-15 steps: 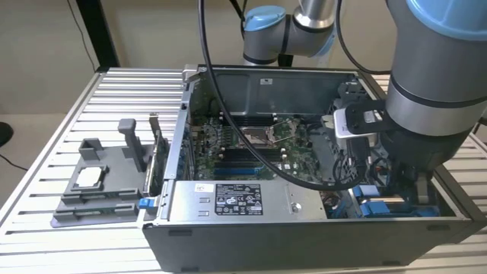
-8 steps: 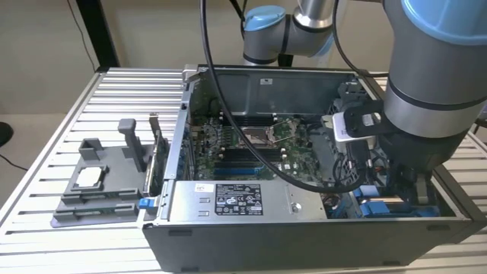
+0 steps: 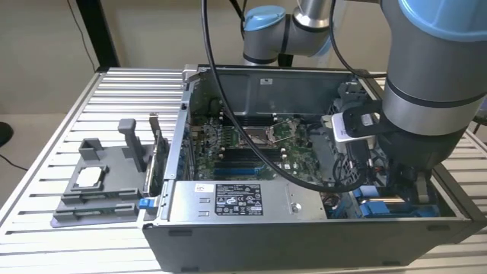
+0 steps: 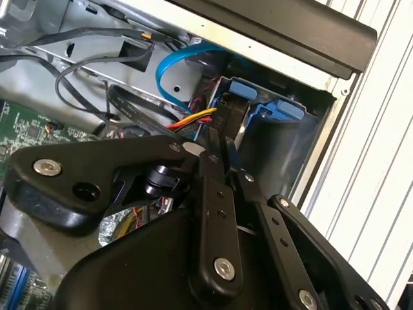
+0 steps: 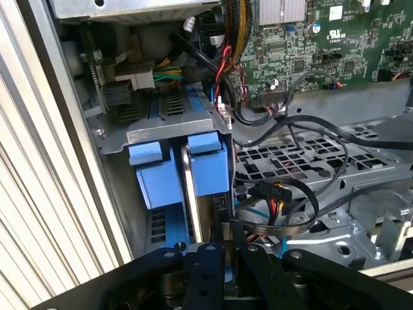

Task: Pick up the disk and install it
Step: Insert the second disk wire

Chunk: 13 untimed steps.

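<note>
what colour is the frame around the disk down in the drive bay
Bright blue, seen best in the first wrist view, on the disk.

Pincer [image 4: 226, 139] low, fingers nearly together

A pale beige wall [image 3: 152, 34] fills the upper left of the exterior view, crossed by 1 black vertical post [image 3: 99, 34]. Below it spreads a ribbed silver aluminium table top [image 3: 114, 97], evenly lit, with lighter floor [image 3: 31, 137] at left.

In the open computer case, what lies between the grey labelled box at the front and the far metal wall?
In the exterior view, the green motherboard with its processor socket fills the stretch between the grey box and the far wall.
</note>
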{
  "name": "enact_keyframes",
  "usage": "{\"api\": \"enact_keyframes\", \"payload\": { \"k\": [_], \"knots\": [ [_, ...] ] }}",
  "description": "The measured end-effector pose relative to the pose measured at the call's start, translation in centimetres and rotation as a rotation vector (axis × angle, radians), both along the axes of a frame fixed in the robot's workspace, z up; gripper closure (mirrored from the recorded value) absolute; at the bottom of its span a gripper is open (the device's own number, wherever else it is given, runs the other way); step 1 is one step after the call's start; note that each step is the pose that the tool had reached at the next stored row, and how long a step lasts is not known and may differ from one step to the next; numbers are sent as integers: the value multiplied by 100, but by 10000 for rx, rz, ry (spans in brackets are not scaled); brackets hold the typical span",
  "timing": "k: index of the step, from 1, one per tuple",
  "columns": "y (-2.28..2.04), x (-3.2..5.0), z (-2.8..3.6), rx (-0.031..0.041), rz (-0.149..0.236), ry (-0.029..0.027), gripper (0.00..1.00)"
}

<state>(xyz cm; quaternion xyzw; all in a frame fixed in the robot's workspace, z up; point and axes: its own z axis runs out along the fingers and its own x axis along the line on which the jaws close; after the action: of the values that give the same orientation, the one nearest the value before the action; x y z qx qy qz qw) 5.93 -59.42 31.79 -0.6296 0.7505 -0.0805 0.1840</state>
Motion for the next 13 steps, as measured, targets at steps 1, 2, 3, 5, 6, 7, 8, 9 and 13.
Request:
{"api": "enact_keyframes", "payload": {
  "k": [1,2,3,5,6,7,8,9,13],
  "knots": [
    [0,0,1,2,0,0,100],
    [0,0,11,14,1,2,100],
    [-1,-1,22,43,0,1,100],
    [-4,-2,61,92,-1,3,0],
    [-5,-3,91,100,-2,6,0],
    [-6,-2,133,87,-1,6,0],
    [-5,-1,169,98,-1,7,0],
    [-5,-1,208,100,-1,8,0],
    [-5,-4,390,97,0,10,0]
  ]
}}
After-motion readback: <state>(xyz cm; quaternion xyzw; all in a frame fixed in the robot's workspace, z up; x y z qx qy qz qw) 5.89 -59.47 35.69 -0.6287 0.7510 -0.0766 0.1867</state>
